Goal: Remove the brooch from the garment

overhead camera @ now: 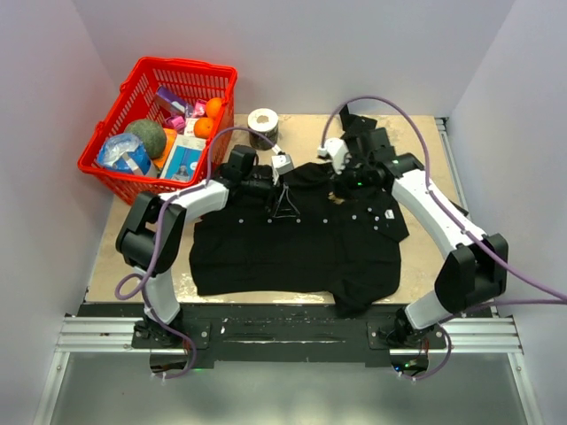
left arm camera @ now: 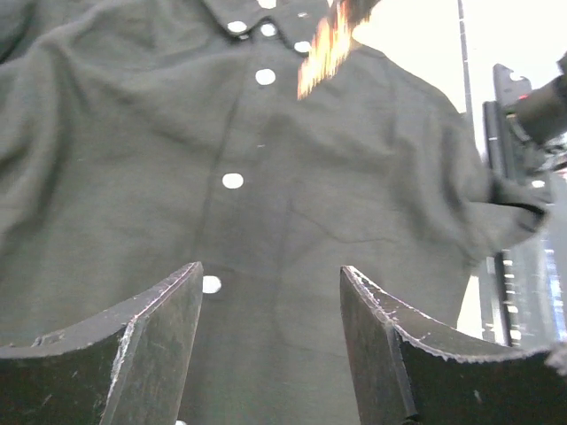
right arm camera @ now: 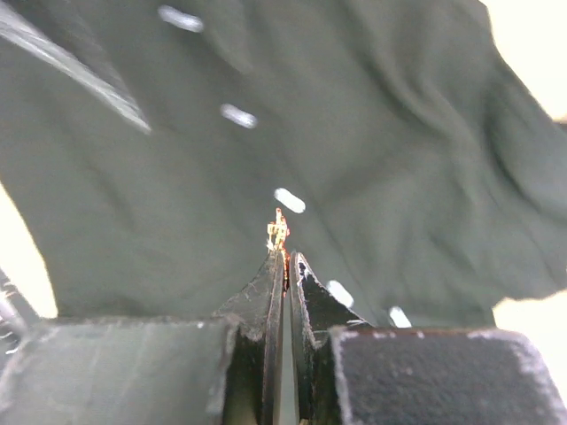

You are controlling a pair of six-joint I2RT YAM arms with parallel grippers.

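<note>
One black shirt [right arm camera: 399, 159] lies spread on the tabletop [overhead camera: 301, 133]. The right end effector [right arm camera: 285, 258] is clenched, its tips pinching the tiny reddish brooch [right arm camera: 278, 234], which juts just beyond them with the cloth behind. Whether the pin is free of the fabric cannot be told. The left end effector [left arm camera: 270, 268] is spread wide and empty, low over the button row [left arm camera: 232, 181], with the brooch ahead of it. Best to press the left one onto cloth beside the pin, then draw the right straight away with a firm pinch.
</note>
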